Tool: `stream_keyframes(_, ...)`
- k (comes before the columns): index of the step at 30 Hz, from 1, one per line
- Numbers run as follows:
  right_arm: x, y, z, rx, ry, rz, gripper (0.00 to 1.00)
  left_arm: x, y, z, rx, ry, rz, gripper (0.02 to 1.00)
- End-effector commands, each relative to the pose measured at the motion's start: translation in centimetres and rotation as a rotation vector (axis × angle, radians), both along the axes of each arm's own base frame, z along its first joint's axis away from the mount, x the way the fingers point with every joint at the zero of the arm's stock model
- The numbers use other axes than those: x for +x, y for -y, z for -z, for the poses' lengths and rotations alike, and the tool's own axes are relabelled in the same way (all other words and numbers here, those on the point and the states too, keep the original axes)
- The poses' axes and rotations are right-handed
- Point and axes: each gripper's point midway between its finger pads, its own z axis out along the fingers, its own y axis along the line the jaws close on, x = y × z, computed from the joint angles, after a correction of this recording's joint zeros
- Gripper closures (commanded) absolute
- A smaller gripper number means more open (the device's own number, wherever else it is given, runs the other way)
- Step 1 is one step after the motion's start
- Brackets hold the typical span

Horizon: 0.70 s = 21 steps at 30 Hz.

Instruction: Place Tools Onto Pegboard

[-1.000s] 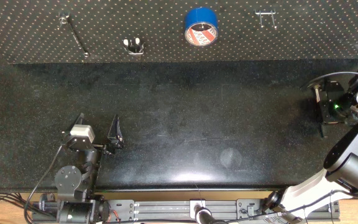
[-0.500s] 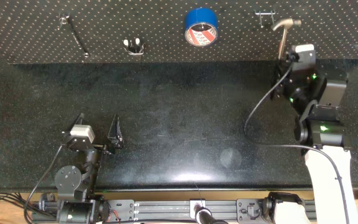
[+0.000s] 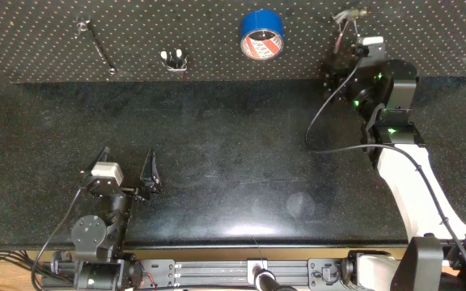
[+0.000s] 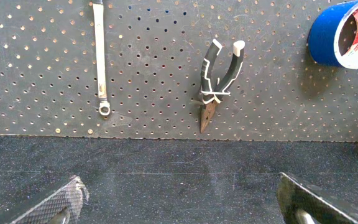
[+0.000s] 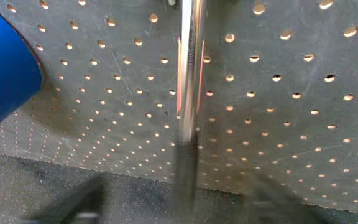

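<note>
A hammer [image 3: 351, 14] hangs by its head from the pegboard's [image 3: 427, 40] far-right hook. Its steel shaft [image 5: 189, 74] runs straight down the board, and its dark grip lies between the fingers of my right gripper [image 5: 179, 208]. Those fingers [image 5: 73, 205] stand wide apart on either side of the grip, so the gripper is open. From above, the right gripper [image 3: 348, 50] is up against the board just below the hook. My left gripper [image 3: 128, 174] rests open and empty over the dark table, near its own base, with its fingertips [image 4: 64, 202] spread.
Left to right on the pegboard hang a wrench [image 3: 95, 44], pliers [image 3: 174, 59] and a blue tape roll [image 3: 261, 35]. The left wrist view shows the wrench [image 4: 99, 56], pliers [image 4: 216, 81] and tape [image 4: 344, 34]. The tape [image 5: 2, 68] sits close to the right gripper.
The right arm swung from the table's right edge up to the pegboard, carrying the hammer to the far-right hook. The hammer now hangs there. The left arm stayed still.
</note>
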Motion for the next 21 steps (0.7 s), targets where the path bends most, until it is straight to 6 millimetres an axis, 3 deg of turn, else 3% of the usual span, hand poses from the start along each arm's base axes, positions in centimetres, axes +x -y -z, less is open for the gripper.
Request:
stream_keyframes(1,-4.6,2.0,-2.2,-0.142,0.118,0.048,0.025,-0.1,0.2,0.1,0.002,0.000,0.010,0.025)
stream_keyframes(2,-7.1,3.3,-2.6,-0.192,0.149,0.124,0.025,-0.1,0.2,0.1,0.002,0.000,0.010,0.025)
stream_keyframes(6,-18.0,5.0,-3.2,-0.211,0.216,0.240,0.025,-0.1,0.2,0.1,0.002,0.000,0.010,0.025)
stream_keyframes(7,-20.0,5.2,-4.5,-0.188,0.289,0.280,0.025,-0.1,0.2,0.1,0.002,0.000,0.010,0.023)
stream_keyframes(8,-21.8,6.7,-2.3,-0.224,0.235,0.378,0.027,-0.1,0.2,0.1,0.002,0.000,0.010,0.025)
stream_keyframes(9,-23.4,6.5,0.0,-0.225,0.163,0.374,0.025,-0.1,0.2,0.1,0.002,0.000,0.010,0.023)
stream_keyframes(11,-23.7,6.4,0.8,-0.225,0.124,0.368,0.027,-0.1,0.2,0.1,0.002,0.000,0.010,0.025)
stream_keyframes(12,-25.1,6.1,4.1,-0.225,-0.024,0.352,0.027,-0.1,0.2,0.1,0.002,0.000,0.010,0.023)
stream_keyframes(13,-26.1,6.0,5.8,-0.224,-0.103,0.343,0.025,-0.1,0.2,0.1,0.002,0.000,0.010,0.025)
stream_keyframes(14,-26.3,5.9,6.2,-0.224,-0.121,0.338,0.025,-0.1,0.2,0.1,0.002,0.000,0.010,0.025)
stream_keyframes(16,-26.1,3.6,6.9,-0.232,-0.121,0.205,0.025,-0.1,0.2,0.1,0.002,0.000,0.010,0.023)
stream_keyframes(17,-24.9,3.4,6.9,-0.229,-0.073,0.197,0.025,-0.1,0.2,0.1,0.002,0.000,0.010,0.025)
stream_keyframes(19,-20.6,3.6,4.7,-0.211,0.185,0.226,0.025,-0.1,0.2,0.1,0.002,0.000,0.010,0.025)
stream_keyframes(21,-19.5,3.7,3.0,-0.202,0.302,0.243,0.027,-0.1,0.2,0.1,0.002,0.000,0.010,0.025)
